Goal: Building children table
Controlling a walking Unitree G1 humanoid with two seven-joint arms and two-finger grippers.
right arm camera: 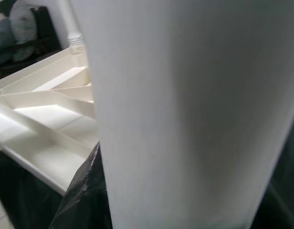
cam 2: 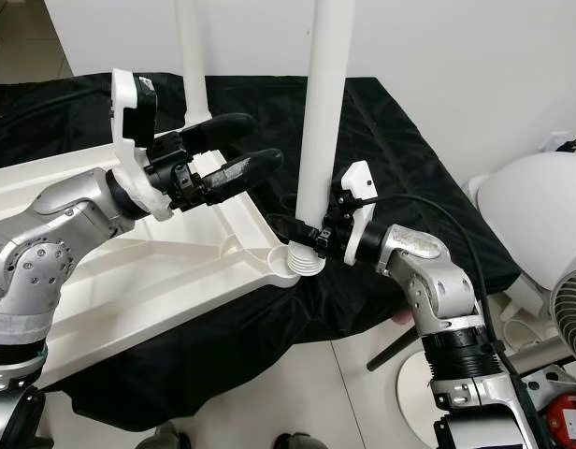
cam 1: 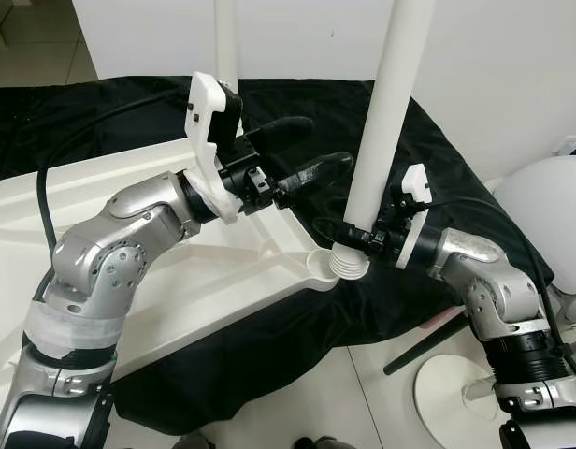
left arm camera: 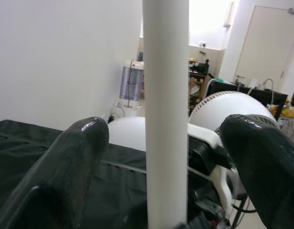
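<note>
Right gripper (cam 1: 358,236) is clamping the white table leg (cam 1: 386,112) just above its threaded base, which is sitting at the corner socket (cam 1: 321,264) of the upturned white tabletop (cam 1: 129,281). At 10 o'clock from that socket, the left gripper (cam 1: 311,150) is hovering with fingers spread apart, just beside the leg, over the black cloth (cam 1: 269,355).

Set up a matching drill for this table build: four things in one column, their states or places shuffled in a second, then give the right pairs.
Things:
1. left end effector
2. right end effector
3. near leg
4. tabletop

States:
A. lying upside down on the black cloth
B. open, beside the near leg
C. upright, threaded end at the corner socket
D. gripping the near leg low down

Pairs: 1-B, 2-D, 3-C, 4-A
</note>
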